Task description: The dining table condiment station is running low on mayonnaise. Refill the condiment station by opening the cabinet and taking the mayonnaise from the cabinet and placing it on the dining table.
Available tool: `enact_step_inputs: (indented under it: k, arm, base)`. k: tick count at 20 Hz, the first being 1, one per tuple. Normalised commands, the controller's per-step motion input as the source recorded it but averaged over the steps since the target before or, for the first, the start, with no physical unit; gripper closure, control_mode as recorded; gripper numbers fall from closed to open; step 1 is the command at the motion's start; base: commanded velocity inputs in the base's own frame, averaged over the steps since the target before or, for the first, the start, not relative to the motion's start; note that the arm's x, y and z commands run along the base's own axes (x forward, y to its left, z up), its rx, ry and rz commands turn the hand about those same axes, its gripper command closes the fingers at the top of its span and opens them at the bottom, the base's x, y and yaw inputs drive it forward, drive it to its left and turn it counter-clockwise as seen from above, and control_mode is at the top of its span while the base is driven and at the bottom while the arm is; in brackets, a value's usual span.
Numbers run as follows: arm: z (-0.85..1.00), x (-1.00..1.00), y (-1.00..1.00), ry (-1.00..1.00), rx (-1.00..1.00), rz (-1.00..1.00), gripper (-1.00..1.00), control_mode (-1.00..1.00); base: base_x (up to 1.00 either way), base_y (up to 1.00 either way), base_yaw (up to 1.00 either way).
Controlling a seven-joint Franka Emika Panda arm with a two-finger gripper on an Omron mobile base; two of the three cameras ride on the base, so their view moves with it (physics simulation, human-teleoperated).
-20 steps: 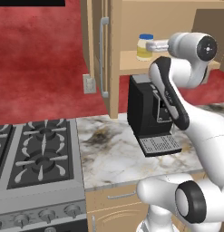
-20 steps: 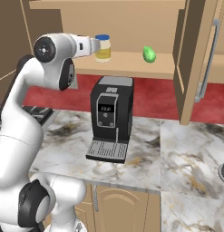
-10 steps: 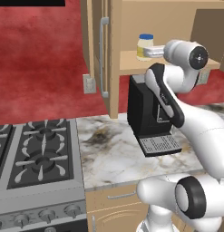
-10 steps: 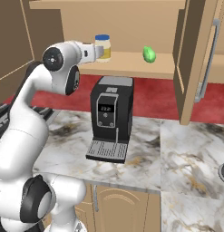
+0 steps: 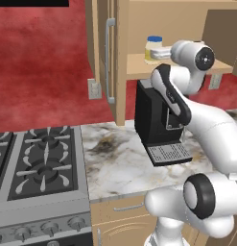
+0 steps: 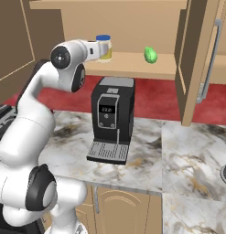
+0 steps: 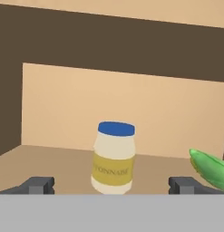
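You have the first step behind you: the cabinet (image 6: 196, 59) stands open, its door swung out at the upper right of the right base view, silver bar handle facing the room. The mayonnaise (image 7: 113, 156) is not yet taken. It stands upright on the cabinet's shelf (image 6: 132, 66), blue lid on top, at the centre of the hand view, with the shelf's back wall behind it. So what's left, as far as I can judge, is the grasp itself, the lift out of the cabinet, and the whole trip to the dining table.

The gripper (image 7: 112, 185) is lined up on the jar. In the hand view its two dark fingertips (image 7: 38, 185) sit low at the left and right of the frame with the jar between them (a wide gap shows on either side of it). The jaws are spread fully apart and hold nothing; I see no contact with the jar.

In the right base view the hand reaches in from the upper left to just beside the mayonnaise, and a green item (image 6: 151, 55) lies on the same shelf, off to the right of the jar and apart from it. Below the shelf a black coffee machine (image 6: 110, 119) stands on the marble counter (image 6: 187, 155).

Your next move, I'd say, is to ease forward until the jar sits between the tips, then close.
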Motion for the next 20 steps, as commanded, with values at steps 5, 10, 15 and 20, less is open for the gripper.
enact_step_inputs:
  k: [5, 10, 15, 20]
  arm:
    - [0.00, 0.50, 0.00, 0.00, 0.00, 0.00, -1.00, -1.00]
    - [0.00, 0.56, 0.00, 0.00, 0.00, 0.00, -1.00, -1.00]
    - [0.01, 0.50, -0.01, 0.00, 0.00, 0.00, -1.00, -1.00]
    - [0.01, 0.30, -0.15, 0.00, 0.00, 0.00, -1.00, -1.00]
  base:
    - [0.00, 0.00, 0.00]
    - [0.00, 0.00, 0.00]
    - [0.00, 0.00, 0.00]
    - [0.00, 0.00, 0.00]
